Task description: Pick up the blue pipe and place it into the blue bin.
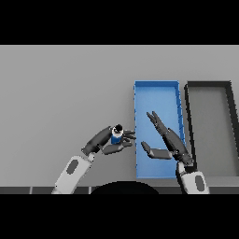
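The left hand [108,140] is pinching the blue pipe [116,136] just left of the blue bin [156,85], so grasping looks done and placing remains. The right hand [165,140] is hovering spread over the bin.

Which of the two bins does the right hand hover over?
The blue bin: the open right hand lies over it. The black bin stands beside it, farther right.

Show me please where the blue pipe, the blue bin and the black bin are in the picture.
blue pipe [115,137]: head view, on its blue body, held in the left hand [103,141].
blue bin [156,84]: head view, on its far rim.
black bin [208,84]: head view, on its far rim.
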`<move>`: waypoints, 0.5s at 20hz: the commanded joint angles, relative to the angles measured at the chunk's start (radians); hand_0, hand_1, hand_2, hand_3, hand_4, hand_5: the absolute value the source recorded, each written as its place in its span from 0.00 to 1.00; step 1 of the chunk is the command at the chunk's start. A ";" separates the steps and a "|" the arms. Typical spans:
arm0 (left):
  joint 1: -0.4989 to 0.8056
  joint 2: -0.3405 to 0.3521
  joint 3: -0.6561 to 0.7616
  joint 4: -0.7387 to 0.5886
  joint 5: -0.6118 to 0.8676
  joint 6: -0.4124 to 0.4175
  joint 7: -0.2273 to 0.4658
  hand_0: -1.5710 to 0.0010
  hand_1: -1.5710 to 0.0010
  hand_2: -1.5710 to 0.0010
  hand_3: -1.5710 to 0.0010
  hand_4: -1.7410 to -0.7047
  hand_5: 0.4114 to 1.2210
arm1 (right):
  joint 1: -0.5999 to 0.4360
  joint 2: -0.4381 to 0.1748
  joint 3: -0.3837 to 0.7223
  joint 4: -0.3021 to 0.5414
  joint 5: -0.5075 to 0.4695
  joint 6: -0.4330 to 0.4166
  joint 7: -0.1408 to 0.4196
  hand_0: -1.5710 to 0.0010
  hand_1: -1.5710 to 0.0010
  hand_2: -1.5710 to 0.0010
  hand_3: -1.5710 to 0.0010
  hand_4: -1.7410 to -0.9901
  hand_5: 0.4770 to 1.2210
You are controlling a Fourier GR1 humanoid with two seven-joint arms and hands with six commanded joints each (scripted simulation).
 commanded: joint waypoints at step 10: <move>-0.021 -0.029 0.035 0.047 -0.026 -0.044 -0.017 0.00 0.00 0.00 0.00 0.27 1.00 | -0.345 0.019 0.129 0.021 -0.049 0.066 0.165 1.00 1.00 0.97 1.00 0.65 0.10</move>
